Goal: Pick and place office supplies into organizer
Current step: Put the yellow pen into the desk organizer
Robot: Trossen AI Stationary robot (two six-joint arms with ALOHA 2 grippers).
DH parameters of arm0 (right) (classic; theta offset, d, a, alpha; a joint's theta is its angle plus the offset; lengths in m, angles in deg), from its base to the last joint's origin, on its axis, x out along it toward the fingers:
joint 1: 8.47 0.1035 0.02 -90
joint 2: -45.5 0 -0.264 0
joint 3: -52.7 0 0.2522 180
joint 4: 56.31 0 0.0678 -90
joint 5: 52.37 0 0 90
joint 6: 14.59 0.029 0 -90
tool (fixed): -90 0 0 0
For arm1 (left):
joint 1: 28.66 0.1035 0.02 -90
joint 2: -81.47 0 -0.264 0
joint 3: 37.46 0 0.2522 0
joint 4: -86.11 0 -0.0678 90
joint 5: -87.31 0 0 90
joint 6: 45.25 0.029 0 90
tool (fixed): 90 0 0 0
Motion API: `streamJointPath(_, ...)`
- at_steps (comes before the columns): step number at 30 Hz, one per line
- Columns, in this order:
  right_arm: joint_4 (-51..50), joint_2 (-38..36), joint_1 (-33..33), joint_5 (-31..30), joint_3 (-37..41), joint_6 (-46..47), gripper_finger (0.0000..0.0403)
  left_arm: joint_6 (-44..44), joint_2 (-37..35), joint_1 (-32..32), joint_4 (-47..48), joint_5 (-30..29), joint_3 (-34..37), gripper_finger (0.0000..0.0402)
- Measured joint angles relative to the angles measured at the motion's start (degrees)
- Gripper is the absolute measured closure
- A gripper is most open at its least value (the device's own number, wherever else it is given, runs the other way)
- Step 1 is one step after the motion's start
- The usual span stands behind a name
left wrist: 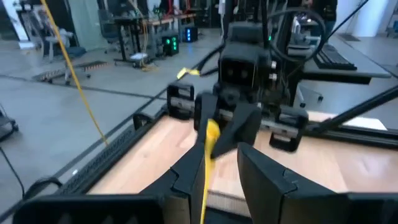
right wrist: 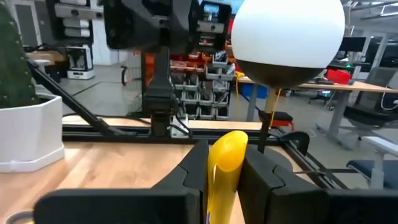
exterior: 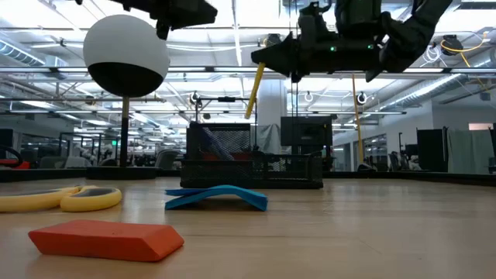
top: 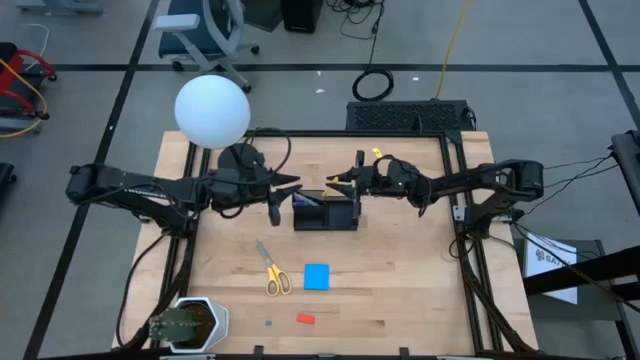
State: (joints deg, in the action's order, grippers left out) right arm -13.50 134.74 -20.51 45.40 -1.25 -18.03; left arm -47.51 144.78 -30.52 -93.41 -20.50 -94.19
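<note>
Pen, yellow, is pinched between the right tool's closed fingers, tilted above the organizer at tabletop centre. Right arm reaches in from 3 o'clock, held level. Left tool hovers at the organizer's 9 o'clock, fingers spread narrowly, empty. Scissors and note pad lie toward 6 o'clock.

The yellow pen runs off the bottom edge of the right wrist view. In the high view's lower middle, a tiny grey speck beside the red eraser is too small to identify.
</note>
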Motion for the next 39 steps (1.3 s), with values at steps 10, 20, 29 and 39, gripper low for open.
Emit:
streamJointPath(10, -3.6, 9.4, -0.4, 2.6, -6.1, 1.8, 0.0358, -1.3, -0.7, -0.1, -0.4, 1.2, 1.3, 0.0300)
streamJointPath(20, -9.1, 11.2, -1.4, 2.8, -8.1, 1.2, 0.0358, -1.5, -0.7, -0.5, -0.5, 1.9, 1.3, 0.0300)
streamJointPath(29, -10.1, 11.2, -1.5, 2.7, -8.1, 1.2, 0.0358, -1.9, -0.7, -0.5, -0.6, 2.3, 1.3, 0.0300)
streamJointPath(39, -9.3, 11.2, -1.5, 2.0, -8.1, 1.2, 0.0241, -2.5, -0.7, -0.5, -0.6, 2.4, 1.3, 0.0300)
